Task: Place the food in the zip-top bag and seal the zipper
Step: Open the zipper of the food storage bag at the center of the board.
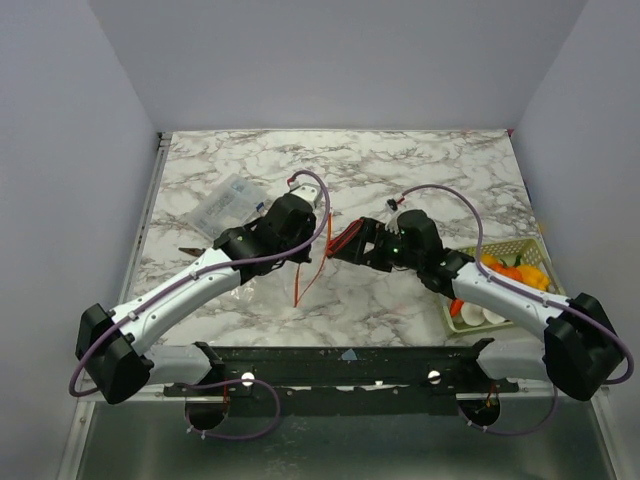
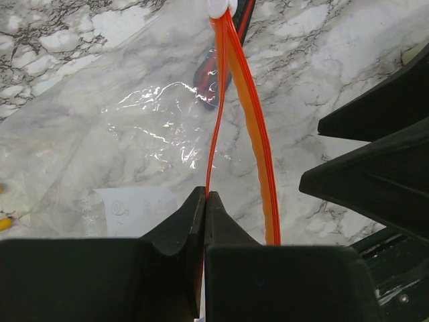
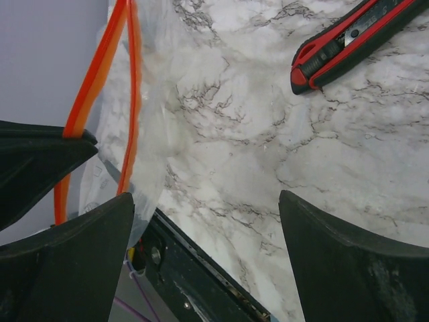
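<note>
I see the left gripper (image 2: 204, 198) with jaws clenched on the zipper (image 2: 249, 114), holding the mouth of the zip-top bag (image 2: 134, 114) up over the middle of the worktop (image 1: 400, 170). The right gripper (image 3: 206, 201) has its jaws released, just right of the bag. The food (image 1: 515, 272) lies in the basket (image 1: 530, 247) at the right edge.

Twin white-and-black arms with black two-finger grippers

Behind the fingers, the left arm (image 1: 190, 285) and right arm (image 1: 500, 290) wear white shells between black joint housings, with blocky black shoulder housings (image 1: 112, 352) farthest back. A lilac cable (image 1: 318, 180) loops along each. The left gripper (image 2: 206, 201) and right gripper (image 3: 206, 200) have matte black, wedge-shaped fingers.
</note>
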Motion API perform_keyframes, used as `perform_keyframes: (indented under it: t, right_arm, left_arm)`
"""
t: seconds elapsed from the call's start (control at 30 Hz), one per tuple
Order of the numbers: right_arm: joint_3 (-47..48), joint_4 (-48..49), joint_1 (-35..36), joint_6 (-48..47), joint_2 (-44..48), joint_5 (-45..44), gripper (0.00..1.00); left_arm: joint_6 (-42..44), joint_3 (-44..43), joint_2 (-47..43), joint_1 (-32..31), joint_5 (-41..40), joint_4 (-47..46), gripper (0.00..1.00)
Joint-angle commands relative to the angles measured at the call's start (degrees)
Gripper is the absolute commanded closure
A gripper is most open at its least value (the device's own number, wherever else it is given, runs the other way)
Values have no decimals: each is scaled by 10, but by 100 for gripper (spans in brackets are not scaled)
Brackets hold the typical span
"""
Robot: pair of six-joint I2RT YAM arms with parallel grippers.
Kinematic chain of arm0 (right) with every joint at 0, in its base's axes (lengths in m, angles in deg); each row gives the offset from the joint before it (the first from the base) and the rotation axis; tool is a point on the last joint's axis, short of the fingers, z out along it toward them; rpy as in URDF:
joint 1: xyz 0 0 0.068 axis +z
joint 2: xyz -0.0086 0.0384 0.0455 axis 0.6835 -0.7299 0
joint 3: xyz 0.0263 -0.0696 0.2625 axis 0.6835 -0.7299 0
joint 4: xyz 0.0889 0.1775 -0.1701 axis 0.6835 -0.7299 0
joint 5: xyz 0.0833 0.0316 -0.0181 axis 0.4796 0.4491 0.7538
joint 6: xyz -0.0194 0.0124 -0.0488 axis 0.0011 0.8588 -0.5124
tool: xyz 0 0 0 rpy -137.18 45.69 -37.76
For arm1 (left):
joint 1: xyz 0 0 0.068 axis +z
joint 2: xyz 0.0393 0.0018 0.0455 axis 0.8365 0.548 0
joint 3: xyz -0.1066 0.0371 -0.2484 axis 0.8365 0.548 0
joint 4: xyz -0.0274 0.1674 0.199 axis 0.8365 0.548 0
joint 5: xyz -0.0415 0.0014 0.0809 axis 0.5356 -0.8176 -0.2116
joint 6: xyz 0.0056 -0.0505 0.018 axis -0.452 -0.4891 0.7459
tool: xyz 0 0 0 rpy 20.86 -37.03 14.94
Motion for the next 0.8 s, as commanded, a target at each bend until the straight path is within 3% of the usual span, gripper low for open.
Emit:
perform_keyframes:
  t: [0.0, 0.23, 0.37, 0.57, 0.77]
  right_arm:
    - [6, 8, 32, 45, 20, -74, 11]
    - [33, 0, 87, 57, -27, -136, 18]
    - [36, -6, 96, 63, -37, -149, 32]
    - [29, 18, 107, 66, -40, -149, 43]
    - [23, 44, 112, 71, -41, -142, 75]
  left_arm:
    - [40, 9, -2, -1, 23, -25, 100]
    - [49, -17, 28, -6, 60, -9, 100]
    - [54, -21, 29, -10, 49, -2, 100]
    - [55, -27, 31, -11, 45, 4, 100]
    - [61, -28, 29, -13, 38, 4, 100]
